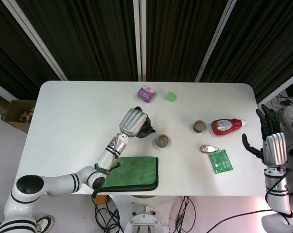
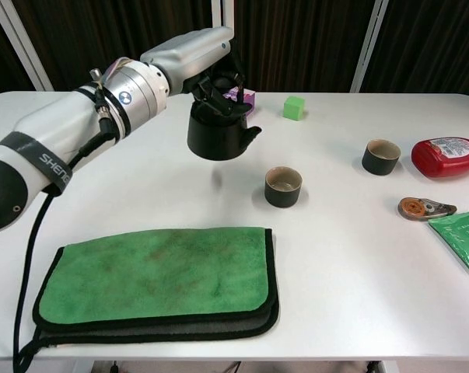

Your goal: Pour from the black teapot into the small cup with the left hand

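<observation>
My left hand (image 1: 133, 122) (image 2: 204, 61) grips the black teapot (image 2: 217, 132) (image 1: 145, 129) from above and holds it lifted off the table, its spout pointing right. The small dark cup (image 2: 283, 186) (image 1: 162, 141) stands on the white table just right of and below the spout, a short gap apart. A second small cup (image 2: 381, 156) (image 1: 199, 126) stands further right. My right hand (image 1: 271, 137) hovers open past the table's right edge, fingers spread; the chest view does not show it.
A folded green cloth (image 2: 156, 281) lies at the front left. A purple box (image 1: 146, 93) and green cube (image 2: 294, 107) sit at the back. A red bottle (image 2: 447, 156), a tape dispenser (image 2: 425, 207) and a green packet (image 2: 461, 238) lie at the right.
</observation>
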`<act>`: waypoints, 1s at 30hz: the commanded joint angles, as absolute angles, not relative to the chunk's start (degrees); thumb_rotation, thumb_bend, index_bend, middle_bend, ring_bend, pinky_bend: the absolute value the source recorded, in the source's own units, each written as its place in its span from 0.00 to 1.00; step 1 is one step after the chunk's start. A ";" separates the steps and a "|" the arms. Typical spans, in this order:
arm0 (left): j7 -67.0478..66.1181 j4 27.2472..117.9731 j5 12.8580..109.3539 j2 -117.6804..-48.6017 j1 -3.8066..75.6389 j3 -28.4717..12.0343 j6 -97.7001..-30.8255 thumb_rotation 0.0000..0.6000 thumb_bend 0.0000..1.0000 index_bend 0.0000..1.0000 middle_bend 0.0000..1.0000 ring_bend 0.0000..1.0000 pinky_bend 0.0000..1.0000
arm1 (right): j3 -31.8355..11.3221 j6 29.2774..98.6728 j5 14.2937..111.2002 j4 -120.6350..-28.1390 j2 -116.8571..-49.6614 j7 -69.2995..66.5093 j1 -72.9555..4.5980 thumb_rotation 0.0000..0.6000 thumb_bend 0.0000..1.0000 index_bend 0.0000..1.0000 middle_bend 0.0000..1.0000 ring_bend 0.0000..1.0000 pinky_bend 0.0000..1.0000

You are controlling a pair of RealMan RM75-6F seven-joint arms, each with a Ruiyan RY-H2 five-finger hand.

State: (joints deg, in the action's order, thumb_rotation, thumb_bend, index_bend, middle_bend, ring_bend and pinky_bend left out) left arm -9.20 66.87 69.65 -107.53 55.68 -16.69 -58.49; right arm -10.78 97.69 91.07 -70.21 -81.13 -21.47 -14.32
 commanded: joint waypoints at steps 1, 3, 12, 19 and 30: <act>-9.60 65.16 70.37 -109.25 56.58 -16.65 -58.29 1.00 0.47 1.00 1.00 1.00 0.40 | -10.77 97.73 91.04 -70.14 -81.10 -21.57 -14.26 1.00 0.36 0.00 0.00 0.00 0.00; -9.50 64.16 70.88 -110.31 56.92 -16.51 -58.33 1.00 0.47 1.00 1.00 1.00 0.40 | -10.77 97.71 90.93 -70.04 -81.05 -21.69 -14.18 1.00 0.36 0.00 0.00 0.00 0.00; -8.92 59.90 72.67 -113.31 57.87 -16.46 -58.79 1.00 0.47 1.00 1.00 1.00 0.40 | -10.86 97.68 90.58 -69.49 -81.03 -22.36 -13.99 1.00 0.36 0.00 0.00 0.00 0.00; -9.62 57.74 73.28 -115.02 58.66 -17.14 -59.25 1.00 0.47 1.00 1.00 1.00 0.40 | -10.86 97.39 90.31 -68.75 -81.33 -22.87 -13.98 1.00 0.36 0.00 0.00 0.00 0.00; -11.31 53.25 76.18 -117.71 59.93 -16.19 -60.58 1.00 0.48 1.00 1.00 1.00 0.40 | -10.91 97.46 90.38 -68.60 -81.34 -22.83 -14.02 1.00 0.36 0.00 0.00 0.00 0.00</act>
State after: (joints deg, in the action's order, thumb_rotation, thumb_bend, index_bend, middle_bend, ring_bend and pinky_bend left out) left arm -11.07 53.84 75.72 -117.36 59.72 -16.44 -60.35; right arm -10.91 97.46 90.39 -68.60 -81.34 -22.83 -14.02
